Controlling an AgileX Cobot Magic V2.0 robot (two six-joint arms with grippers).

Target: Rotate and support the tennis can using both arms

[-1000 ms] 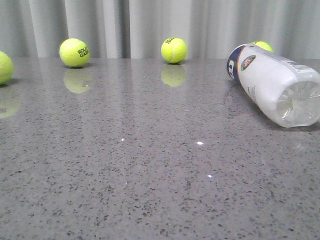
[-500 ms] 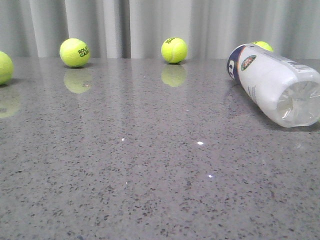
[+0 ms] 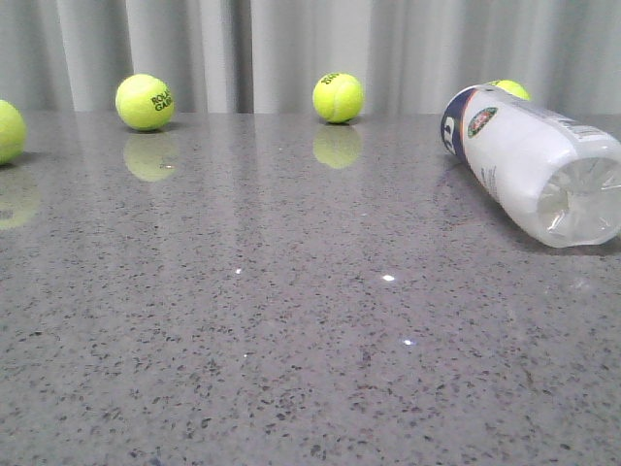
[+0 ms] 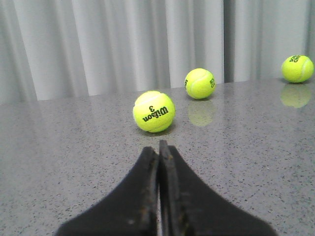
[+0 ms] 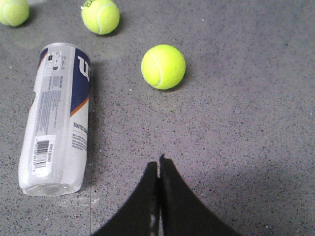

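Here, tennis can (image 5: pixel 58 118) lying apart from right gripper (image 5: pixel 159 164)

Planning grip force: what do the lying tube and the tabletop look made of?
The white-and-navy cylindrical tennis can looks like thin clear plastic: its moulded base is see-through under a glossy label. The grey speckled tabletop looks like polished stone or composite; it mirrors the balls.

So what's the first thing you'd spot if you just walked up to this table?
Probably the tennis can, lying on its side at the right of the grey table with its clear base facing the camera. Then the bright yellow-green tennis balls dotted along the far edge by the curtain. Both black pincers, left pincer and right pincer, are shut and empty.
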